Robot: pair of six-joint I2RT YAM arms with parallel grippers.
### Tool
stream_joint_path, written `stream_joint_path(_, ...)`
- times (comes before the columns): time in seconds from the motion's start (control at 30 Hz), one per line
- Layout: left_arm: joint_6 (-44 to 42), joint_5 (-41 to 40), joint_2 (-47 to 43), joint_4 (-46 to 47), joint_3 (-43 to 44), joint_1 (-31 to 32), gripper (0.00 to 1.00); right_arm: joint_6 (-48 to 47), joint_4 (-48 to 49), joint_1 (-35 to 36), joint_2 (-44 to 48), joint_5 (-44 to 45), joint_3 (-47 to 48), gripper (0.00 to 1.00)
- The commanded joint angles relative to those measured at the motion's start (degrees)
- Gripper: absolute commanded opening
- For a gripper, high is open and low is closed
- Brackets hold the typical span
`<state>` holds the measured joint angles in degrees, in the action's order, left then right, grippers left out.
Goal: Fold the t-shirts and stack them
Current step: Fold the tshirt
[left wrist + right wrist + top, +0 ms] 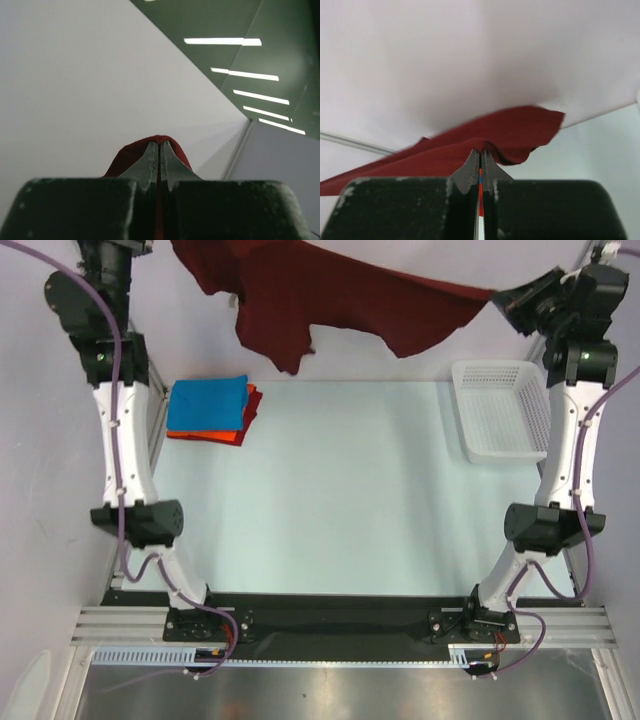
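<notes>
Pale blue-green table fills the top view, with grey walls behind. At about 10 o'clock on it sits a folded bright blue t-shirt, lying on a folded orange-red t-shirt whose edges show along the near and right sides. That looks like the stack the next shirt should join. A white mesh basket stands at about 2 o'clock, with nothing visible in it.

The dark maroon t-shirt hangs in the air at 12 o'clock, stretched between the two arms above the far edge of the table. Its top edge is pulled fairly taut from left to right and the loose cloth sags below in uneven folds. Held high and spread like this, it can probably hang flat before being laid down for folding, so the fold itself seems not yet begun.

The left gripper has its fingers pressed together, with maroon cloth pinched between them and bulging past the tips. The right gripper is likewise clamped, its fingers closed on a bunched edge of the same shirt, which runs away toward 9 o'clock in that view.
</notes>
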<state>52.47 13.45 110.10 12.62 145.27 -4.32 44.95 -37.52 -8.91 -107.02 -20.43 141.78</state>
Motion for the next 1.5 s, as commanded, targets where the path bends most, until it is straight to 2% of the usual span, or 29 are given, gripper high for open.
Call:
stream_joint_path(0.0, -0.25, 4.9, -11.53, 2.33, -9.85, -1.22, 0.0, -4.34, -2.03, -0.33, 5.49, 1.09, -13.73, 0.0)
stream_joint_path(0.07, -3.4, 7.02, -17.87, 3.2, -20.15, -0.96, 0.0, -5.83, -2.3, -0.15, 9.8, 0.65, -20.1, 0.0)
stream_joint_path(0.1, -4.03, 6.94, -21.13, 3.2, -30.91, -1.04, 0.0, -7.75, -3.43, 0.12, 11.29, 1.35, -23.53, 0.0)
stream_joint_path(0.17, -5.78, 6.15, -31.84, 2.06, -41.94, -1.04, 0.0, -9.17, -3.7, 0.21, 15.94, 1.88, -33.51, 0.0)
stream_joint_path(0.2, -6.23, 5.97, -35.27, 2.23, -53.49, -0.87, 0.0, -9.96, -3.79, 0.38, 17.36, 2.05, -36.54, 0.0)
stream_joint_path(0.23, -6.59, 6.14, -42.53, 2.06, -58.82, -0.69, 0.0, -10.32, -3.97, 0.56, 18.68, 2.23, -39.18, 0.0)
stream_joint_path(0.3, -8.25, 5.1, -49.07, -2.84, -68.15, 0.35, 0.0, -11.46, -4.93, 1.52, 22.29, 4.07, -45.69, 0.0)
stream_joint_path(0.33, -10.0, 1.79, -51.89, -7.04, -74.11, 1.75, 0.0, -13.03, -6.06, 3.26, 23.17, 5.47, -47.28, 0.0)
stream_joint_path(0.37, -14.28, -2.51, -56.45, -17.79, -75.65, 3.42, 0.0, -13.57, -7.73, 4.06, 23.87, 7.66, -50.16, 0.0)
stream_joint_path(0.4, -15.37, -6.64, -58.32, -19.2, -77.4, 5.87, 0.0, -14.09, -8.88, 4.59, 25.1, 8.64, -51.93, 0.0)
stream_joint_path(0.47, -18.35, -8.78, -63.49, -21.92, -83.65, 7.91, 0.0, -15.32, -12.82, 5.39, 26.07, 11.88, -54.92, 0.0)
stream_joint_path(0.5, -18.89, -10.36, -64.91, -26.64, -85.14, 9.83, 0.0, -15.94, -14.06, 5.39, 27.03, 12.77, -58.68, 0.0)
stream_joint_path(0.63, -13.45, -10.82, -76.15, -37.48, -98.14, 9.94, 0.0, -17.7, -15.83, 6.26, 31.52, 18.31, -69.59, 0.0)
stream_joint_path(0.77, -11.51, -11.96, -85.04, -48.2, -103.87, 9.94, 0.0, -17.61, -16.88, 6.97, 32.14, 17.97, -78.39, 0.0)
stream_joint_path(0.97, -8.97, -13.27, -88.91, -59.98, -106.07, 9.94, 0.0, -16.91, -17.06, 8.46, 36.88, 18.75, -91.13, 0.0)
stream_joint_path(1.17, -8.6, -13.19, -94.19, -68.51, -106.78, 9.94, 0.0, -12.7, -19.51, 10.84, 38.56, 23.49, -93.7, 0.0)
stream_joint_path(1.37, -9.66, -15.3, -94.72, -78.27, -105.37, 9.94, 0.0, -10.15, -23.2, 10.67, 38.99, 24.9, -94.66, 0.0)
stream_joint_path(1.47, -10.28, -13.9, -94.46, -80.91, -105.37, 9.94, 0.0, -8.83, -26.01, 10.58, 41.1, 27.0, -94.32, 0.0)
